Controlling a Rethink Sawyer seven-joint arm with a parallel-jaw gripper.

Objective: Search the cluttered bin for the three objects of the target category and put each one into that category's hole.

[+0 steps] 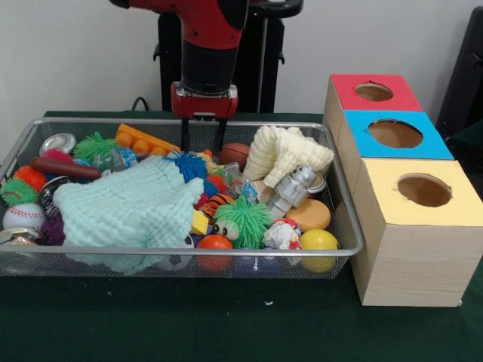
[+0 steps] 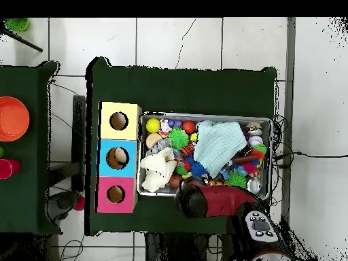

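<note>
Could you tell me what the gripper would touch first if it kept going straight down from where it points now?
Probably the blue spiky ball or the orange toy at the cluttered bin's far side; the gripper hangs open just above them, though depth is unclear.

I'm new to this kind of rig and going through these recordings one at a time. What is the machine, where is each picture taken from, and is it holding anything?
The machine is a red and black robot arm. Its grasping part, the hand, hangs open over the far side of a wire mesh bin, holding nothing. One picture faces the robot from across the table; the other looks straight down, with the arm at the bottom. The bin holds jumbled toys: a pale green cloth, a cream cloth, a green spiky ball, a yellow ball, a baseball and more. Beside it stand three wooden boxes with holes on top, red, blue and yellow, for sorted toys.
</note>
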